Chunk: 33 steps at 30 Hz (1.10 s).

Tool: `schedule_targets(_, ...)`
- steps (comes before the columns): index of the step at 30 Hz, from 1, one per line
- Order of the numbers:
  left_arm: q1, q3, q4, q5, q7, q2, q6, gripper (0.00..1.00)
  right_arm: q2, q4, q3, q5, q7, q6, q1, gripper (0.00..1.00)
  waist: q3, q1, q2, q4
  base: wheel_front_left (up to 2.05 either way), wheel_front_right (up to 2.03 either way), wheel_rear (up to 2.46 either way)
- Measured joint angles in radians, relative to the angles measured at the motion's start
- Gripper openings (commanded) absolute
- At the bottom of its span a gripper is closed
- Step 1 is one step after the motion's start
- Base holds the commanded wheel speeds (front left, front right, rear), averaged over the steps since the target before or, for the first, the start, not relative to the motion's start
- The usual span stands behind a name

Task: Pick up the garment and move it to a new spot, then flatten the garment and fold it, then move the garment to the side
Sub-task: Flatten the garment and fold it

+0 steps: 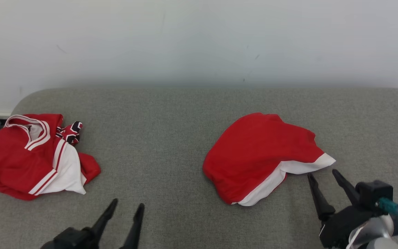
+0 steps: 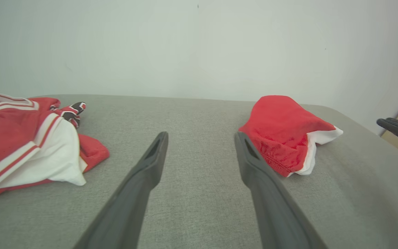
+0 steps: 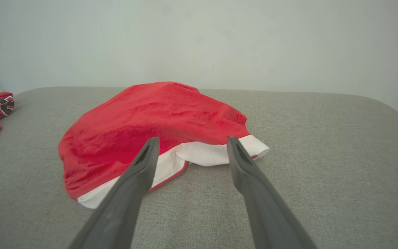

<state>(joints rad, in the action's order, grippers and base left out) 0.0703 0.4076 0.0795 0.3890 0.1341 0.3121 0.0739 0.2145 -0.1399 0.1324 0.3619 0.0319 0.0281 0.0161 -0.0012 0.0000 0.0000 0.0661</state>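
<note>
The garment [image 1: 254, 152] is a red cloth with a white band along one edge. It lies crumpled in a low, rounded heap on the grey fabric surface [image 1: 171, 138]. The white band runs along the side nearest the right gripper [image 1: 322, 173], just ahead of its fingertips. From the left gripper [image 1: 128, 202] the heap lies ahead and to the right, well apart.
</note>
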Motion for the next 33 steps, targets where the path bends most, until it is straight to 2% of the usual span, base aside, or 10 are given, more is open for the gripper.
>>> schedule_targets(5,-0.106,0.149,-0.062,0.02,-0.148,-0.029,-0.12,1.0,0.057,-0.034,-0.005,0.01,-0.136,-0.025,0.11,1.0,0.034,0.0001,0.0,-0.003,0.0,0.0,0.0)
schedule_targets(8,-0.217,0.232,-0.132,0.034,-0.257,-0.094,-0.181,1.0,0.102,-0.078,-0.039,0.051,-0.233,-0.035,0.181,1.0,0.069,0.0002,0.0,-0.001,0.0,0.0,0.0)
schedule_targets(13,-0.374,0.294,-0.234,0.055,-0.361,-0.181,-0.185,1.0,0.156,-0.132,-0.068,0.068,-0.343,-0.037,0.243,1.0,0.114,0.0002,0.0001,0.012,0.0,0.0,0.0)
schedule_targets(17,-0.419,0.337,-0.31,0.064,-0.425,-0.227,-0.189,1.0,0.173,-0.153,-0.071,0.073,-0.406,-0.037,0.306,1.0,0.148,0.0002,0.0001,0.028,0.0,0.0,0.0)
schedule_targets(24,-0.451,0.356,-0.403,0.089,-0.456,-0.257,-0.19,1.0,0.191,-0.166,-0.071,0.074,-0.474,-0.035,0.37,1.0,0.207,0.0002,0.0001,0.053,0.0,0.0,0.0)
schedule_targets(33,-0.525,0.396,-0.458,0.128,-0.431,-0.268,-0.19,1.0,0.202,-0.202,-0.073,0.074,-0.509,-0.023,0.386,1.0,0.262,0.0002,0.0001,0.073,0.0,0.0,0.0)
